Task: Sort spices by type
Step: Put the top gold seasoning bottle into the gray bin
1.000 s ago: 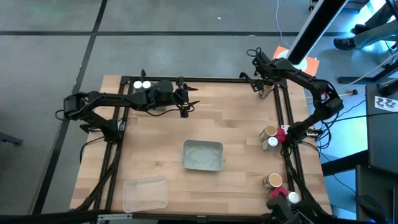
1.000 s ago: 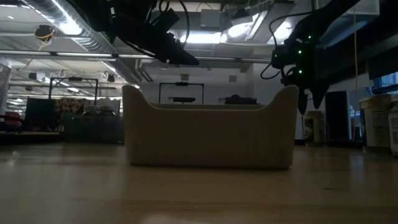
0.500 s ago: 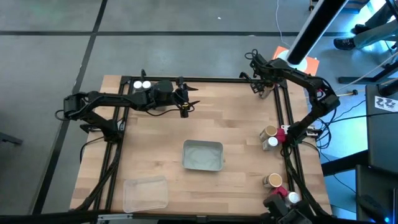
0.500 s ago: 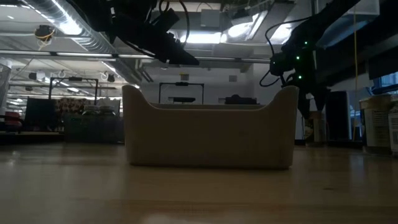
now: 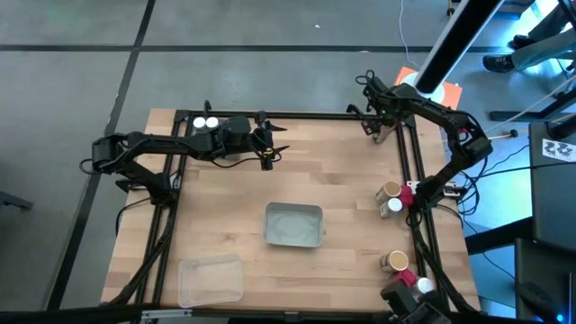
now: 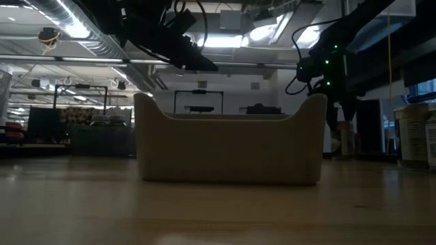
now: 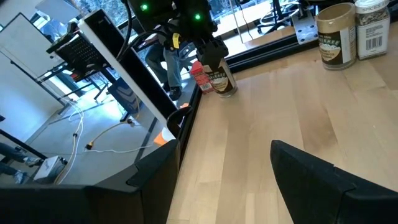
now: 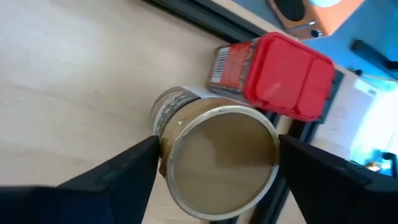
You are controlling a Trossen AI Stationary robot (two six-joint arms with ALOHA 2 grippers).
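My right gripper (image 5: 382,123) is at the table's far right corner, open, its fingers on either side of a tan-lidded jar (image 8: 217,158) that stands on the wood. A red-capped jar (image 8: 273,71) stands right beside it; in the left wrist view the pair (image 7: 214,79) stands under that gripper. My left gripper (image 5: 269,149) hovers open over the far middle of the table, touching nothing. Two white-capped jars (image 5: 204,122) stand at the far left. More jars stand by the right edge (image 5: 391,198) and at the near right corner (image 5: 403,270). My right gripper comes down from above around the tan-lidded jar's top (image 8: 186,134), one finger (image 8: 127,165) on each side of the lid. The gaps are very small, and I cannot tell whether the fingers touch it. The jar stands upright on the table.
A grey tray (image 5: 293,225) sits in the middle of the table and fills the centre of the low view (image 6: 228,146). A clear tray (image 5: 210,280) lies at the near left. Black frame rails (image 5: 409,162) run along the table's edges. Bare wood lies between the trays and the left gripper.
My right gripper has moved down over the tan-lidded jar at the far right corner, so that it now covers the jar in the high view. The left arm has kept still.
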